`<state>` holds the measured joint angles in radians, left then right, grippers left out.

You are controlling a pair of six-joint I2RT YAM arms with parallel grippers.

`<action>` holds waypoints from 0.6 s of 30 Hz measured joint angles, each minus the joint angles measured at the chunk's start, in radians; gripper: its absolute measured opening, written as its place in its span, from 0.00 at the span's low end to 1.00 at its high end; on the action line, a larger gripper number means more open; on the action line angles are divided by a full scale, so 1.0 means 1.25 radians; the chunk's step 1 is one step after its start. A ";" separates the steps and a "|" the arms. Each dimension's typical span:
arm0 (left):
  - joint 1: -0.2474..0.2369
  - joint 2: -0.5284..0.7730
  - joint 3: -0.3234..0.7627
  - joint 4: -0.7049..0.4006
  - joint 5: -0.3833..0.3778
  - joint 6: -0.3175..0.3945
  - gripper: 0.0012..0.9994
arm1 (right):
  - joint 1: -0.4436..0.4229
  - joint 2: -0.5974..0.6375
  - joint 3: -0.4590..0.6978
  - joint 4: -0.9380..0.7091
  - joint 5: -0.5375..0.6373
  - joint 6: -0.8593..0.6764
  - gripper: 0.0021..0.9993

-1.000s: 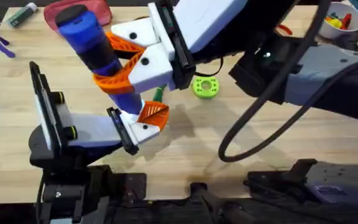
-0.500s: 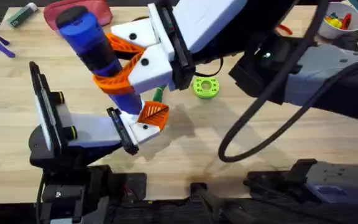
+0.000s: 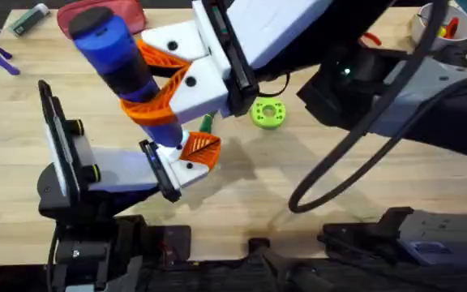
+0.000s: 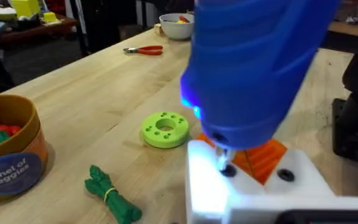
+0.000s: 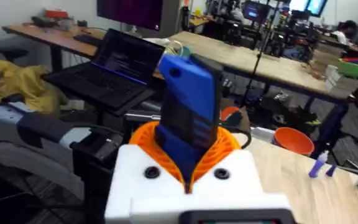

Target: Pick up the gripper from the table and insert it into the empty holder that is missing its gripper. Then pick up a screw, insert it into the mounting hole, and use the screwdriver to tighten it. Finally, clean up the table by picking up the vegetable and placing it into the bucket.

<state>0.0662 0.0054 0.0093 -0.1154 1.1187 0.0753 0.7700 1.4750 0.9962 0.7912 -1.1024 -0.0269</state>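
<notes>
Clamping the screwdriver [image 3: 124,69], the right gripper [image 3: 164,77] sets its tip on the holder [image 3: 186,168].

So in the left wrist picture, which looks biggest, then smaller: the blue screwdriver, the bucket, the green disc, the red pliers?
1. screwdriver, though it is nearest the camera
2. bucket, cut off at the edge
3. green disc
4. pliers, farthest away
</notes>
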 joint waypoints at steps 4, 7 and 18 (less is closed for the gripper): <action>0.000 0.000 0.000 0.000 0.000 0.000 0.02 | -0.002 0.000 0.020 -0.005 -0.016 0.003 0.02; 0.000 0.000 0.000 0.000 0.000 0.000 0.02 | -0.010 0.000 0.051 -0.022 -0.033 0.004 0.02; 0.000 0.000 0.000 0.000 0.000 0.000 0.02 | -0.080 0.000 0.169 -0.329 -0.033 -0.003 0.02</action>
<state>0.0662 0.0055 0.0093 -0.1154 1.1191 0.0754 0.6705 1.4750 1.2071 0.3798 -1.1439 -0.0302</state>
